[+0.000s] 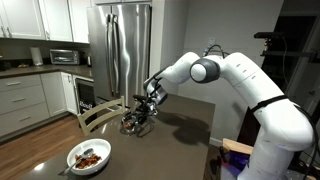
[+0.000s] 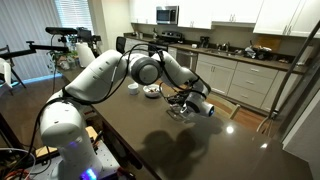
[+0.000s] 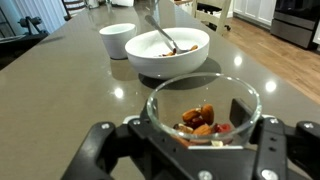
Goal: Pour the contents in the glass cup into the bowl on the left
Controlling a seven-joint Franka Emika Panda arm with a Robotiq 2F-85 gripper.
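In the wrist view my gripper (image 3: 200,138) is shut on the glass cup (image 3: 203,92), one finger on each side of it. The contents (image 3: 197,118), reddish-brown bits, lie in the bottom of the glass. The white bowl (image 3: 165,62) stands just beyond the glass on the dark table, with a utensil handle sticking out of it and some dark bits inside. In both exterior views the gripper (image 1: 138,118) (image 2: 186,106) holds the glass (image 2: 178,110) low over the table, a short way from the bowl (image 1: 88,157) (image 2: 152,91).
A small white cup (image 3: 117,40) stands right beside the bowl. A wooden chair (image 1: 97,114) stands at the table's edge. The fridge (image 1: 122,50) and kitchen counters (image 2: 240,62) lie beyond the table. A camera stand (image 2: 70,45) is behind the arm.
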